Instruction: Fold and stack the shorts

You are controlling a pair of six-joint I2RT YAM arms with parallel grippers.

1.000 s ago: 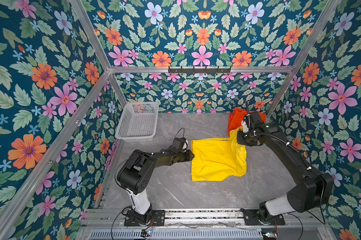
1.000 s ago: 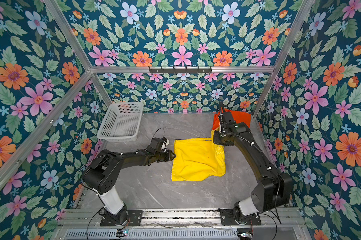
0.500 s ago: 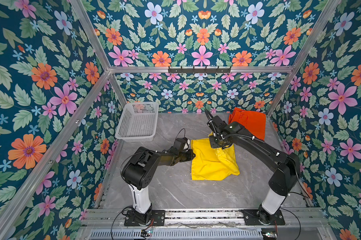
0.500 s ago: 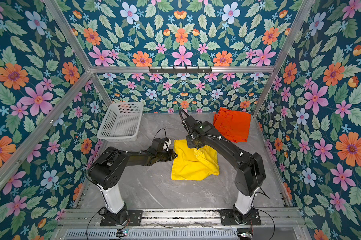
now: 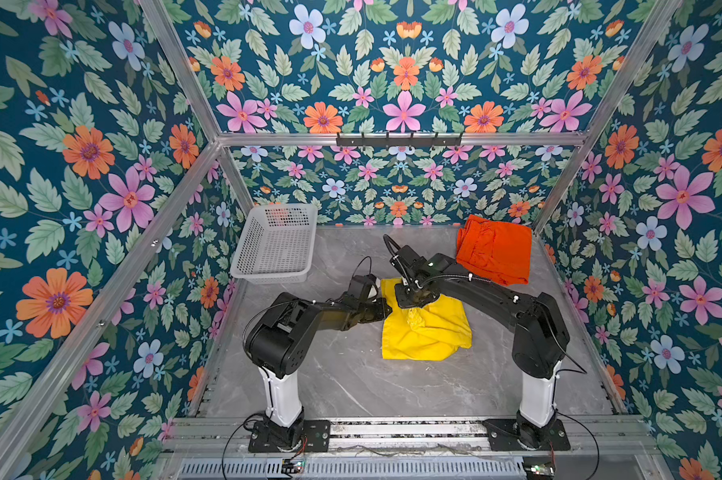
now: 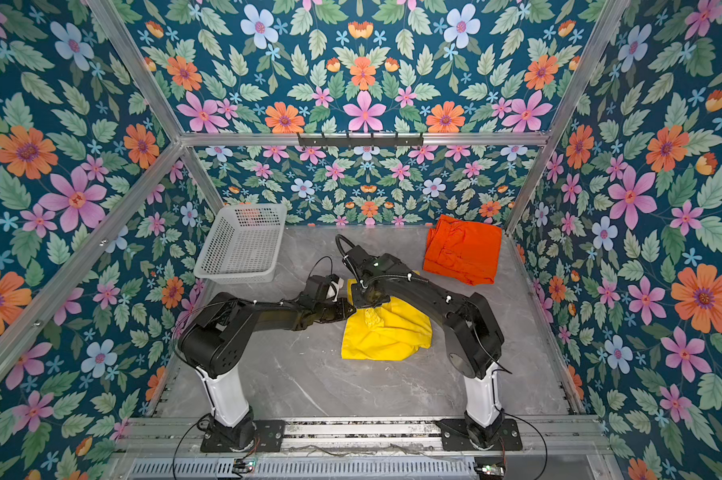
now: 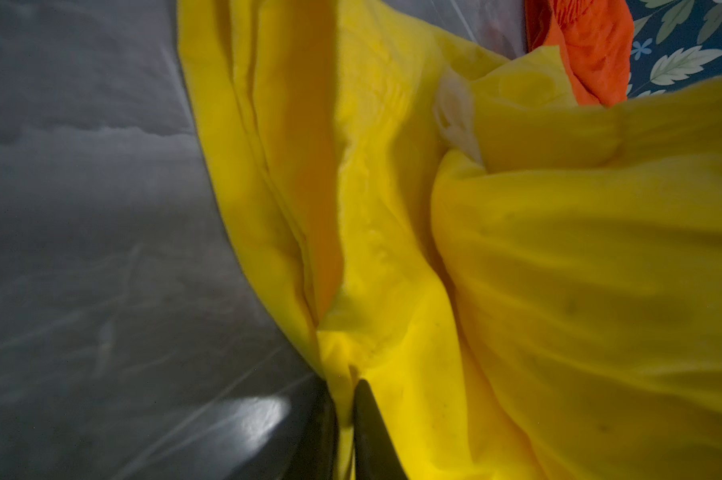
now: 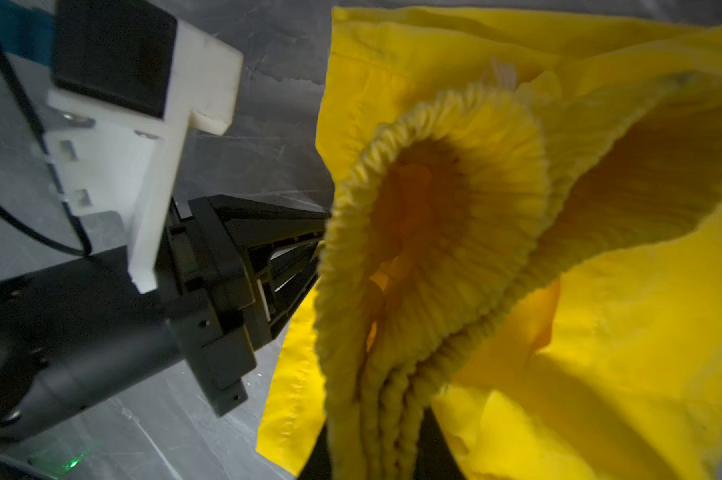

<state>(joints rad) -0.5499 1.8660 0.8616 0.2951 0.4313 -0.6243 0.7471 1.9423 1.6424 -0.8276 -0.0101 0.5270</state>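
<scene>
The yellow shorts (image 5: 429,332) (image 6: 388,336) lie bunched mid-table, partly doubled over. My left gripper (image 5: 386,309) (image 6: 351,309) is shut on their left edge; in the left wrist view the dark fingers pinch a thin yellow fold (image 7: 346,386). My right gripper (image 5: 413,301) (image 6: 373,301) reaches across from the right. It is shut on the gathered elastic waistband (image 8: 434,257), which bunches between its jaws (image 8: 375,449) and is lifted off the table. The orange shorts (image 5: 494,249) (image 6: 463,247) lie folded in the back right corner, apart from both grippers.
A white perforated basket (image 5: 274,245) (image 6: 242,243) stands at the back left against the wall. Floral walls close in the grey marble table (image 5: 351,386) on three sides. The two grippers are very close together over the yellow shorts' left end.
My right gripper has carried the yellow waistband from beside the orange shorts leftward over the yellow shorts, up to the left gripper. The left gripper has closed on the yellow edge.
</scene>
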